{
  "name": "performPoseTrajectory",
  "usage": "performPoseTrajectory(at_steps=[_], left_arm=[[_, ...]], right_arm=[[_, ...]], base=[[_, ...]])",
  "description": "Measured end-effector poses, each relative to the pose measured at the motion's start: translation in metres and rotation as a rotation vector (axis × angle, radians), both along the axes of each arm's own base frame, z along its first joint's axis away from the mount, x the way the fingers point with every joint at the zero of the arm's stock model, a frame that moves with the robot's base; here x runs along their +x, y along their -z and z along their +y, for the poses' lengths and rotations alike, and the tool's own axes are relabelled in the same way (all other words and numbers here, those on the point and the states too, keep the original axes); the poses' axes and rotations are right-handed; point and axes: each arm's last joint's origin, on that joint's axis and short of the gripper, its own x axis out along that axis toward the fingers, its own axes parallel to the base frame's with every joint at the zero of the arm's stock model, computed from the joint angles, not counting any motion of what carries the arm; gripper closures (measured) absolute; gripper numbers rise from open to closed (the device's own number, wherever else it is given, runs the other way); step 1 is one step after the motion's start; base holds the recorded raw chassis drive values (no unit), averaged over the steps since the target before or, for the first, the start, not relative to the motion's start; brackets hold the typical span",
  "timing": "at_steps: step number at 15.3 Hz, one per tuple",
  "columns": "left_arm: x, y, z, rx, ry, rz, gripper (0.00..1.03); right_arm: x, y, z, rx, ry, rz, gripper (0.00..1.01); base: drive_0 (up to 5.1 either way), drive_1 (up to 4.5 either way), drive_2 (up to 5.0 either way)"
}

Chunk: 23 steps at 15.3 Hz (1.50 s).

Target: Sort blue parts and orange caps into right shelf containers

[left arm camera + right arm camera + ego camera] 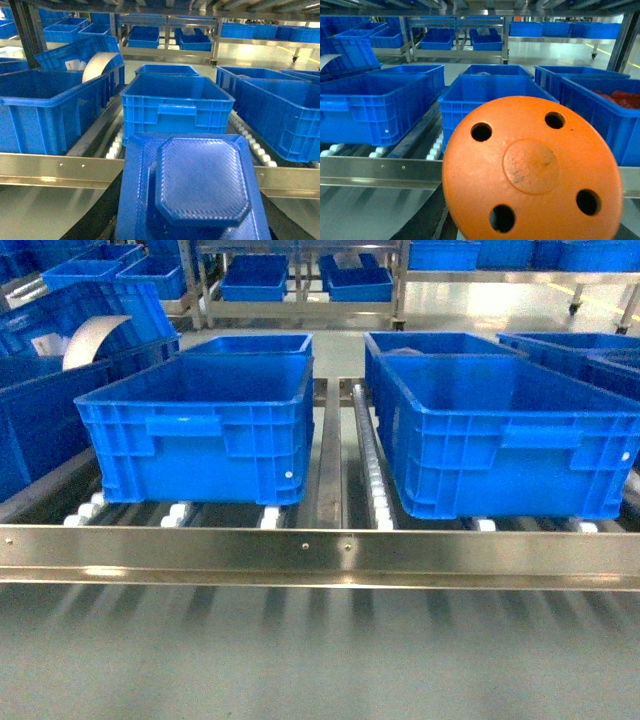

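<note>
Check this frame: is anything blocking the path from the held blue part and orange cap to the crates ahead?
Nothing visible. The blue part and orange cap face open-topped crates on the rollers; only the low metal front rail lies between, below crate rim height.

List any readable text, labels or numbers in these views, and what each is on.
None readable in any view.
The blue crates carry no legible marking; only a small white dot on one wall.
The orange cap shows four holes and a plain raised disc, no text.
The blue part is textured, unmarked.
The pale curved sheet is blank.
</note>
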Motion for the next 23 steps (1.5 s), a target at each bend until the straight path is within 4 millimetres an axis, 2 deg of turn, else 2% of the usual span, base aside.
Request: performPoseTrajectory(at_steps=[14, 23], left_arm=[[0.0000, 0.0000, 0.0000, 0.000, 0.000, 0.000, 0.61], [0.0000, 0.0000, 0.0000, 0.000, 0.000, 0.000, 0.61]], right_arm=[[0.0000, 0.0001, 0.0000, 0.000, 0.000, 0.001, 0.57], [0.0000, -0.0002, 0.0000, 0.000, 0.000, -0.002, 0.57]], base=[[0.0, 0.00, 0.0], [0.1, 4.37, -4.2]])
